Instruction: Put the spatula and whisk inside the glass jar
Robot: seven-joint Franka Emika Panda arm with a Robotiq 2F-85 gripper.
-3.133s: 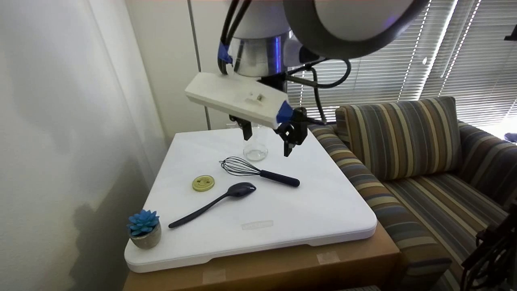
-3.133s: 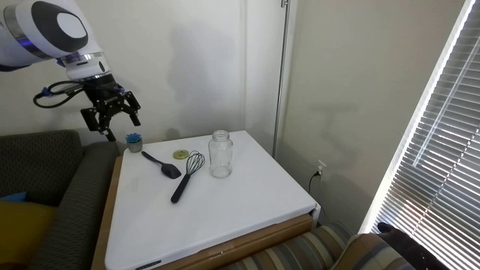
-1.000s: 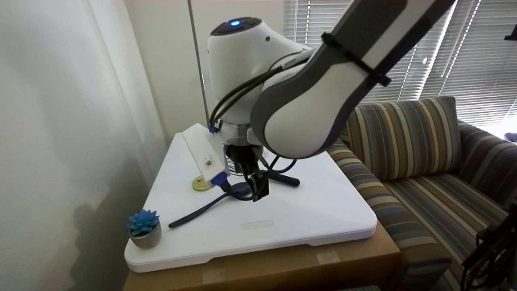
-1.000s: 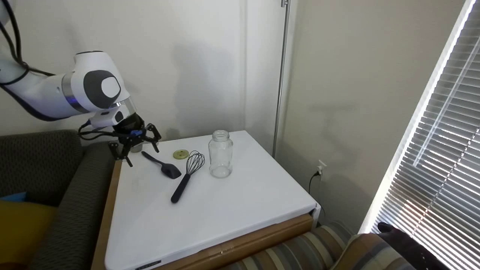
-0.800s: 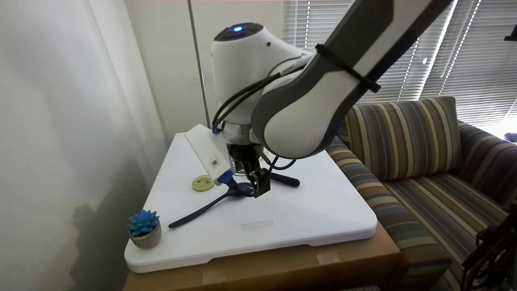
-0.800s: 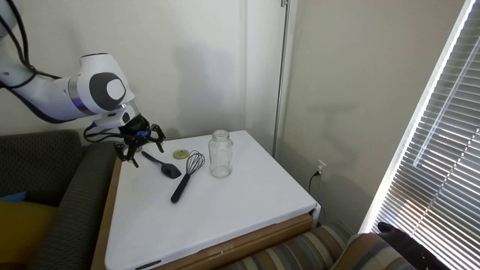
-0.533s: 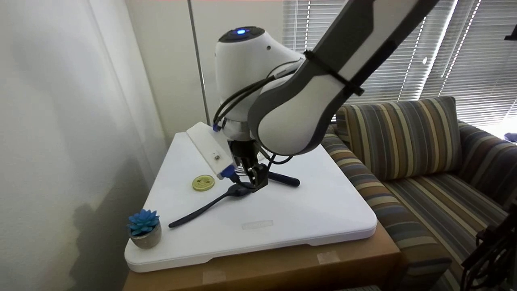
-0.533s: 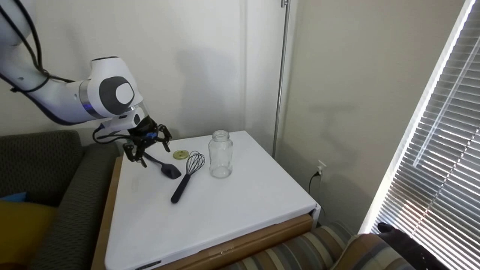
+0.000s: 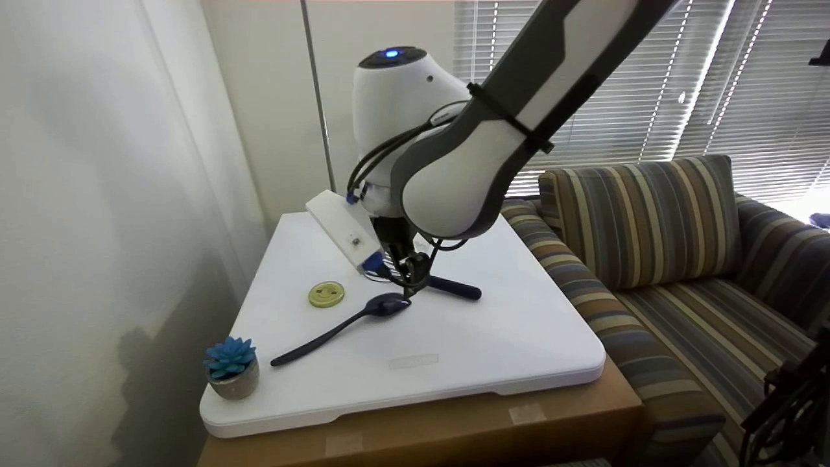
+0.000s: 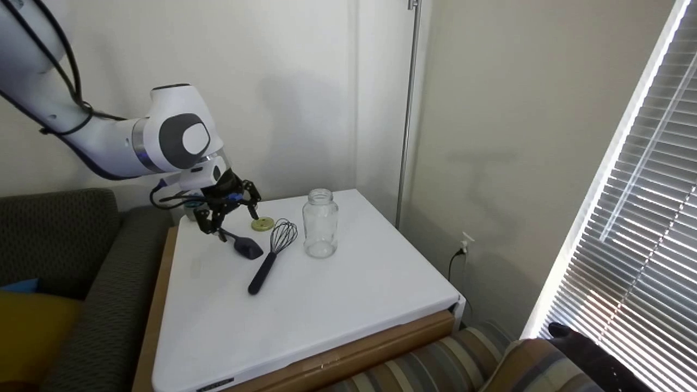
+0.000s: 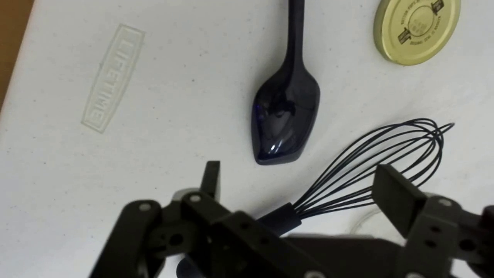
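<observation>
The black spatula (image 11: 285,112) lies flat on the white table, its rounded head towards the whisk. Beside it rests the whisk (image 10: 263,273), with a wire head and black handle; in the wrist view my gripper's fingers and linkage cover parts of it. The clear glass jar (image 10: 321,228) stands upright and empty past the whisk's wire end; the arm hides most of it in an exterior view. My gripper (image 11: 297,165) hangs above the table with its jaws wide apart and nothing held. In an exterior view it appears over the handle side of the spatula (image 10: 248,248).
A gold lid (image 9: 326,294) lies near the whisk and spatula. A potted blue succulent (image 9: 232,376) stands at a table corner. A wall runs along one side of the white table (image 9: 493,350), and a striped armchair (image 9: 648,227) borders another.
The arm has come down towards the table over the last seconds and moved across towards the utensils and jar. The jaws have stayed open. The spatula, whisk and jar have not moved.
</observation>
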